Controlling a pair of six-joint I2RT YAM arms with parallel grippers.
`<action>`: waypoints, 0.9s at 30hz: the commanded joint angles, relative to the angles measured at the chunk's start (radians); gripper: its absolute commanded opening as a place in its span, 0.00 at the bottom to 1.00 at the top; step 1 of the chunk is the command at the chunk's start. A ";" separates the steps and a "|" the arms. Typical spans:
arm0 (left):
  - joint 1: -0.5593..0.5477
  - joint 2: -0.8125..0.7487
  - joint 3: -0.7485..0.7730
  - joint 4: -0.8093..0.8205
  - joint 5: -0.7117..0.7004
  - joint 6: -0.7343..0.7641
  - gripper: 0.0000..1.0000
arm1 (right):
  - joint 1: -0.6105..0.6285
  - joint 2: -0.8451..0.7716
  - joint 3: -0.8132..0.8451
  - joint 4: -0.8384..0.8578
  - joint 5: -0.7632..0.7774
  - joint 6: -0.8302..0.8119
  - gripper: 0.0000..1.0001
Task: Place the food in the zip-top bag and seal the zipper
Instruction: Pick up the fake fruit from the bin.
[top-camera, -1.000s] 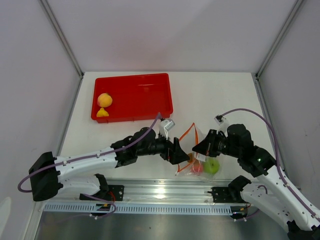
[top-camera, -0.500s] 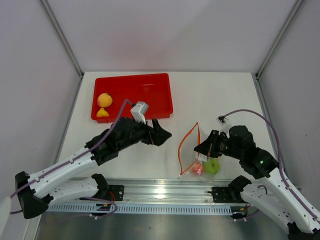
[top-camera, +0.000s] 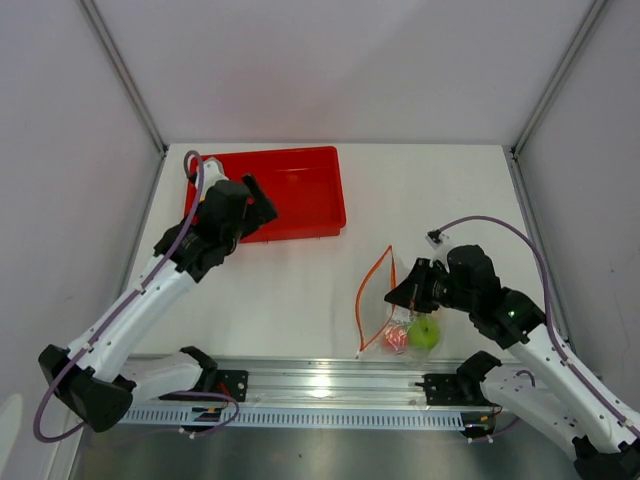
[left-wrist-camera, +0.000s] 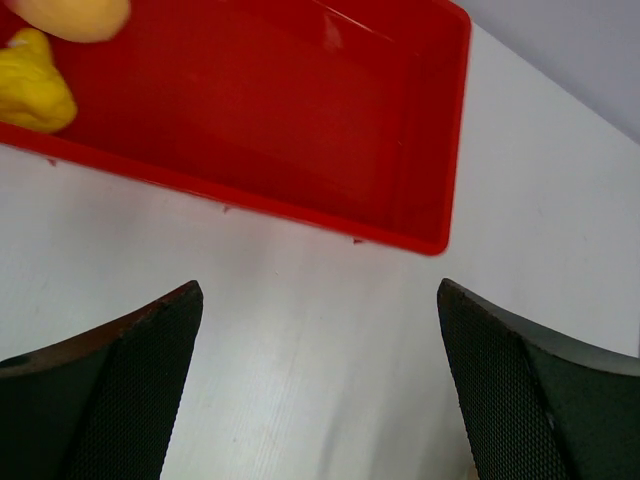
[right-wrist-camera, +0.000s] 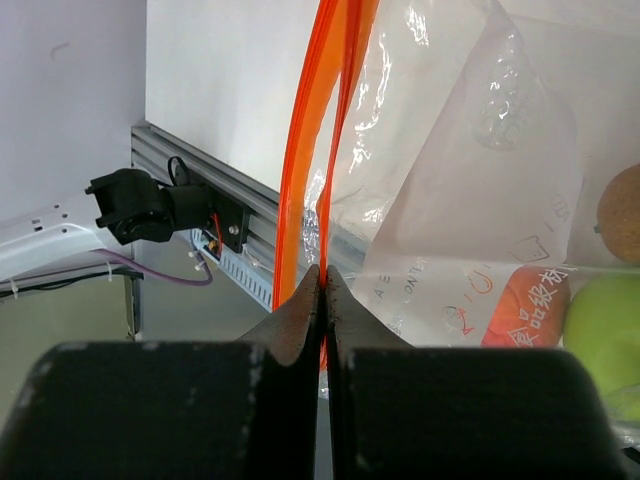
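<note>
The clear zip-top bag hangs near the table's front edge, its mouth open. Its orange-red zipper loops to the left. My right gripper is shut on one zipper strip and holds the bag up. Inside lie the green apple, the red-pink fruit and a brownish piece. My left gripper is open and empty over the near edge of the red tray. In the left wrist view the peach and the yellow piece lie in the tray's left end, left of my gripper.
The red tray stands at the back left of the table. A metal rail runs along the front edge below the bag. Grey walls close the left, back and right. My left arm hides the peach and yellow piece in the top view.
My left arm has swung away from the bag, back and to the left, to the red tray, with its gripper open. My right gripper has kept its hold on the zipper.
</note>
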 joint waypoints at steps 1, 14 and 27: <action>0.023 0.074 0.107 -0.097 -0.197 -0.051 0.99 | 0.006 0.018 0.028 0.034 0.001 -0.010 0.00; 0.324 0.578 0.485 -0.376 -0.034 -0.234 0.99 | 0.006 0.096 0.065 0.035 -0.008 -0.046 0.00; 0.480 0.927 0.735 -0.424 0.164 -0.278 0.99 | 0.006 0.157 0.071 0.081 -0.070 -0.106 0.00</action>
